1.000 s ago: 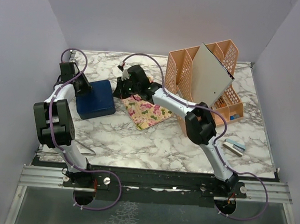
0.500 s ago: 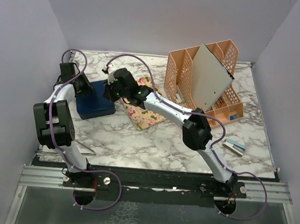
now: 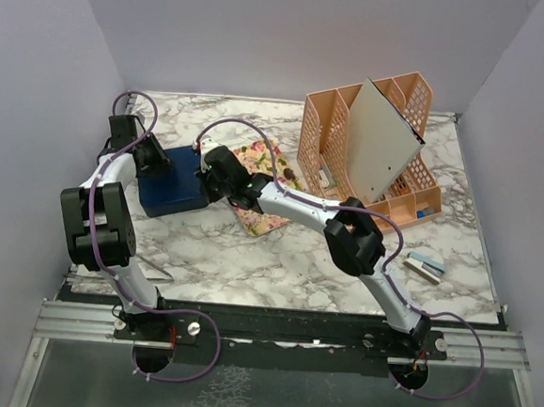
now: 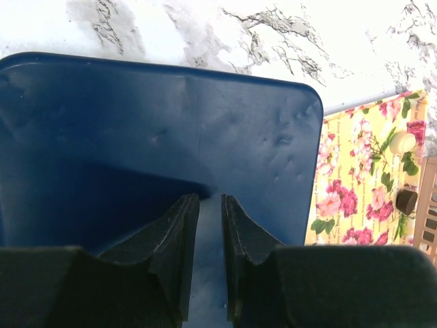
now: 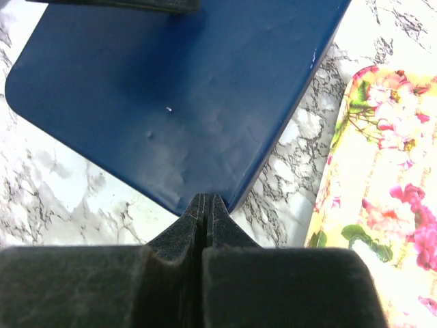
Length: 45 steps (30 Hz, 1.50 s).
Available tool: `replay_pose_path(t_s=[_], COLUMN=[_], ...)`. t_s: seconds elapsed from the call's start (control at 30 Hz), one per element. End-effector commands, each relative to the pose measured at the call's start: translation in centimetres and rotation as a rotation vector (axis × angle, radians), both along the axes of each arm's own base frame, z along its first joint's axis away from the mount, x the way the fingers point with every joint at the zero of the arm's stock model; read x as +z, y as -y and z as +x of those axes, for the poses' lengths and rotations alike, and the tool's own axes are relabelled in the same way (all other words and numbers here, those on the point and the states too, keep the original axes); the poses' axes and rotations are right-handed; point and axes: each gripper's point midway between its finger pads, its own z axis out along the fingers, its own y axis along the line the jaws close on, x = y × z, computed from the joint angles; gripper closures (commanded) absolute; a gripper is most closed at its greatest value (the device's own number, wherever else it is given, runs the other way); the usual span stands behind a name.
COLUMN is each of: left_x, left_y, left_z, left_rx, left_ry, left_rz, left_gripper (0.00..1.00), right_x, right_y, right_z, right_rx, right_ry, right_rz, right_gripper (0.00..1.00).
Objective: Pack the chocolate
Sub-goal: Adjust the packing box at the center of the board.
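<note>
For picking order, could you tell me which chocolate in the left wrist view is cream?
The rounded chocolate, uppermost; the squarish one below is dark.

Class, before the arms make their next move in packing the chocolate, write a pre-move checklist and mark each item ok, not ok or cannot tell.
1. Blue box open for packing: not ok, its top is closed.
2. Right gripper empty: ok, jaws shut on nothing, tips at the box's edge.
3. Left gripper holding the box: cannot tell, jaws slightly apart over it.
4. Chocolate reachable: ok, pieces lie uncovered on the floral mat.
5. Box contents: cannot tell, hidden.
</note>
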Motion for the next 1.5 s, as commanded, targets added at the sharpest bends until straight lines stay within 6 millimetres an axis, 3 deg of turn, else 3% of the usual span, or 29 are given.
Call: replay_pose_path(t_s=[0.0,0.17,0.27,0.33,0.43,0.5,0.57,0.63,0.77,0.83,0.93,1.1,1.23,1.47], left_x=[0.9,5.2,6.9,6.8,5.7,4.2,2.4,0.7,-4.1,-5.2,-3.6,3.2,7.3,7.5], left_y=[0.7,0.8,1.0,1.2,0.8,-1.7,-5.8,-7.7,-8.0,-7.5,-7.3,-7.6,-7.6,-7.2], left_z=[-0.5,2.4,4.3,5.1,6.1,6.1,5.2,4.7,3.7,3.1,3.4,5.1,4.9,1.1], left_rx=[-0.002,-0.018,-0.015,-0.030,-0.049,-0.009,0.095,0.136,0.126,0.117,0.110,0.127,0.136,0.181], left_ry=[-0.002,0.115,0.186,0.189,0.183,0.125,0.060,0.029,-0.088,-0.128,-0.104,0.003,0.061,0.025], left_rz=[-0.048,-0.068,-0.075,-0.079,-0.045,0.045,0.126,0.140,0.146,0.129,0.156,0.192,0.234,0.245], left_gripper=[0.72,0.72,0.74,0.76,0.77,0.78,0.80,0.80,0.81,0.82,0.81,0.81,0.79,0.79], right_x=[-0.8,5.9,7.9,9.1,10.0,9.9,9.7,9.4,8.8,9.0,9.9,12.2,12.4,12.0], right_y=[2.7,2.0,3.1,4.0,5.8,7.1,8.3,9.2,10.2,10.4,10.9,11.2,11.7,12.1], right_z=[-0.3,-0.4,-1.2,-1.7,-1.6,-1.5,-1.8,-2.2,-2.6,-2.9,-3.2,-3.7,-4.2,-5.2], right_rx=[-0.028,-0.028,-0.041,-0.050,-0.096,-0.114,-0.117,-0.119,-0.139,-0.136,-0.136,-0.127,-0.129,-0.107], right_ry=[-0.025,0.034,0.043,0.058,0.071,0.067,0.059,0.049,0.020,0.013,0.020,0.034,0.034,0.019], right_rz=[-0.124,0.030,0.085,0.113,0.122,0.104,0.090,0.085,0.073,0.071,0.081,0.125,0.140,0.158], right_gripper=[1.00,1.00,1.00,1.00,1.00,1.00,1.00,1.00,1.00,1.00,1.00,1.00,1.00,1.00])
